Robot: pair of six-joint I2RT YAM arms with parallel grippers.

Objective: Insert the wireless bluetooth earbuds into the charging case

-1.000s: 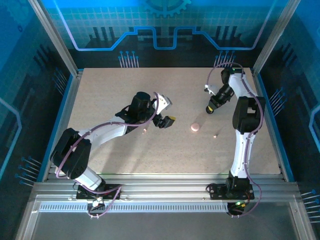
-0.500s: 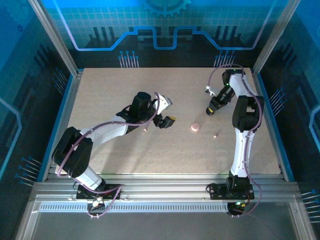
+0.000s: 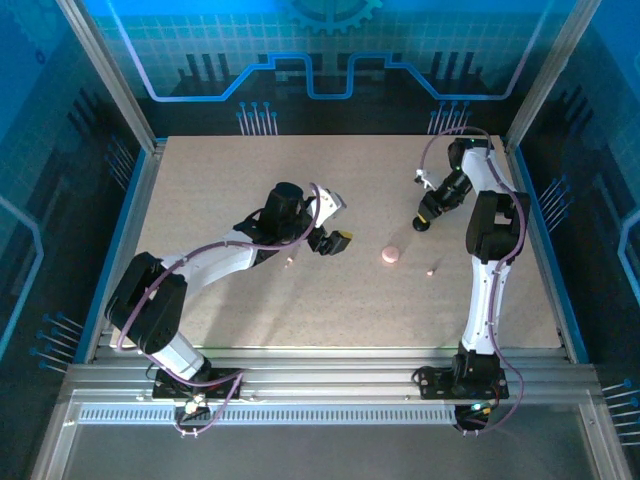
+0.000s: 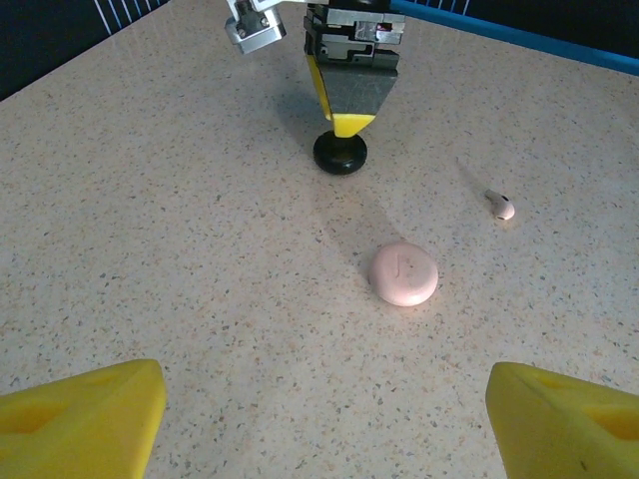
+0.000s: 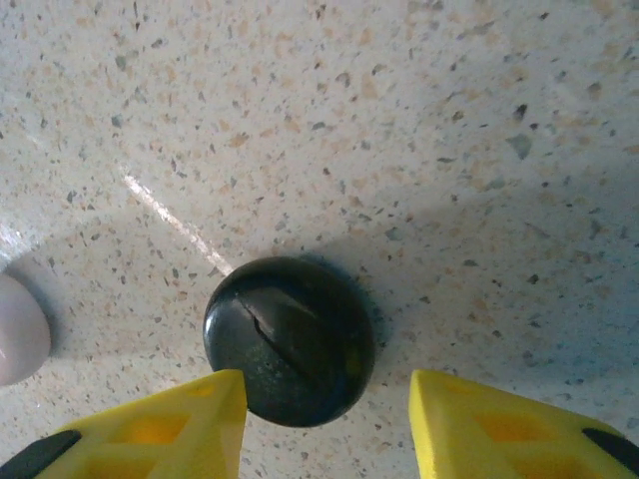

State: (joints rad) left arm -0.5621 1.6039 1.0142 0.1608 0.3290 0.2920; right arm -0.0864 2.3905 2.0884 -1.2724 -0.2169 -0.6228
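Speckled beige tabletop (image 3: pixel 250 300), stone-like fleck, evenly lit, with a faint sheen streak up close. Blue strips (image 3: pixel 122 235) ran along its side edges. Aluminium posts (image 3: pixel 105 70) framed the enclosure. The back panel (image 3: pixel 330 45) glowed blue, showing a grid, circuit lines and a gear motif. Slotted aluminium rails (image 3: pixel 320 365) crossed the near edge.

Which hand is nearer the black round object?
Right. The right hand is just above the black round object, its fingers not yet around it; the left hand is farther off, with the charging case between them.
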